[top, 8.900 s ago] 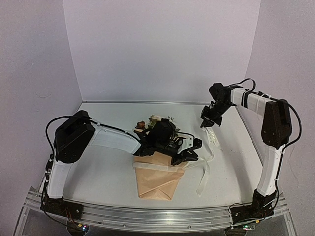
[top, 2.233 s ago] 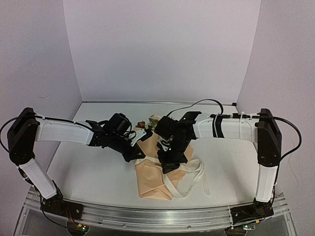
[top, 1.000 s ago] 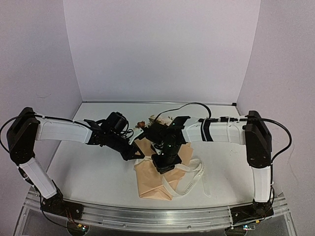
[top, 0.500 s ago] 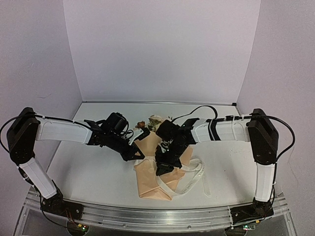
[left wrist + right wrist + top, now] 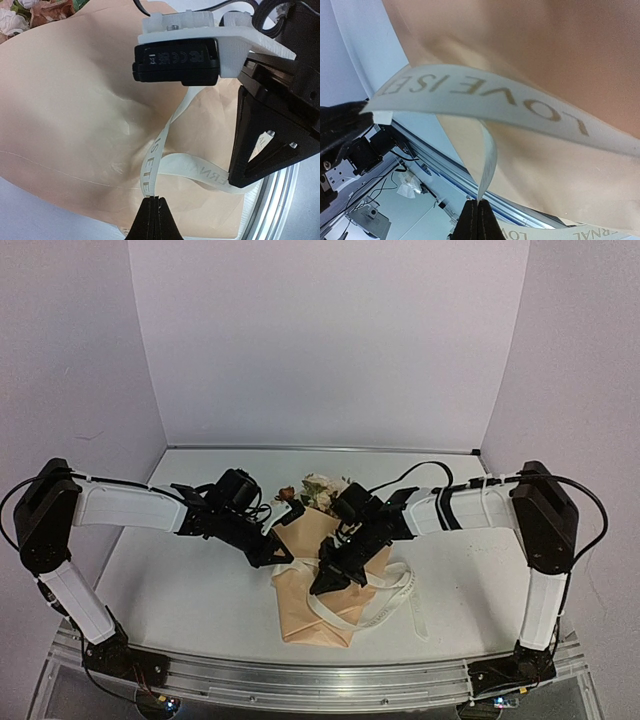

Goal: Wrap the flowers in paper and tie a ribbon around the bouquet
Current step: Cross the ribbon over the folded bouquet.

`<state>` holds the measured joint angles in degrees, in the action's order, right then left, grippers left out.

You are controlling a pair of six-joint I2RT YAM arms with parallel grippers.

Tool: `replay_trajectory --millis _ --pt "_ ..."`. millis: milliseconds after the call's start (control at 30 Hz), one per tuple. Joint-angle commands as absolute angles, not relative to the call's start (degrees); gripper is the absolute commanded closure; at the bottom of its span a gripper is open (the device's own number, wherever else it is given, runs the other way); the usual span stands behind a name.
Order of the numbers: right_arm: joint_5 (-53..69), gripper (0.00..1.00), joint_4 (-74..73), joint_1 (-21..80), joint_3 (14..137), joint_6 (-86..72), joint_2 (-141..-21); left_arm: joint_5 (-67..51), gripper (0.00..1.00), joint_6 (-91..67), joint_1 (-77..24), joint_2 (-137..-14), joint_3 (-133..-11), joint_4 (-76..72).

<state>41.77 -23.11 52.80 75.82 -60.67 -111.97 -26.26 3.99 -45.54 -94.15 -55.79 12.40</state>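
The bouquet lies mid-table: a peach-tan paper [image 5: 305,615] cone with the flowers [image 5: 318,490] at its far end. A cream ribbon [image 5: 386,608] with dark lettering crosses the cone and loops off to its right. My left gripper [image 5: 285,558] sits at the cone's left edge, shut on the ribbon [image 5: 159,150], with its tips [image 5: 154,201] pinching one end over the paper [image 5: 75,110]. My right gripper [image 5: 319,585] hovers over the cone's middle, shut on another stretch of ribbon [image 5: 490,150] at its tips [image 5: 479,204]. A lettered band of ribbon [image 5: 485,92] spans that view above the paper [image 5: 550,45].
An aluminium rail [image 5: 300,680] runs along the table's near edge, close below the cone's tip. The two arms meet over the bouquet, and the right gripper's black fingers [image 5: 250,150] stand just right of the left one. White walls close off the back and sides.
The right forearm has swung and its wrist has turned, carrying its gripper slightly left and nearer over the cone with ribbon in it. The left arm has stayed put.
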Motion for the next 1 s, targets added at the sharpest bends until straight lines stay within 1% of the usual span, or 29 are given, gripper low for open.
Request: replay_trajectory --millis 0,567,967 --pt "43.7 1.0 -19.8 52.9 72.9 -62.9 -107.9 -25.2 1.0 4.8 -45.3 -92.8 -56.2 10.6" --pt "45.1 1.0 -16.6 52.9 68.0 -65.0 -105.0 -23.5 1.0 3.6 -45.3 -91.9 -55.2 8.6" --pt "42.4 1.0 -14.8 50.9 73.1 -65.1 -109.8 -25.6 1.0 4.2 -45.3 -91.6 -54.6 9.1"
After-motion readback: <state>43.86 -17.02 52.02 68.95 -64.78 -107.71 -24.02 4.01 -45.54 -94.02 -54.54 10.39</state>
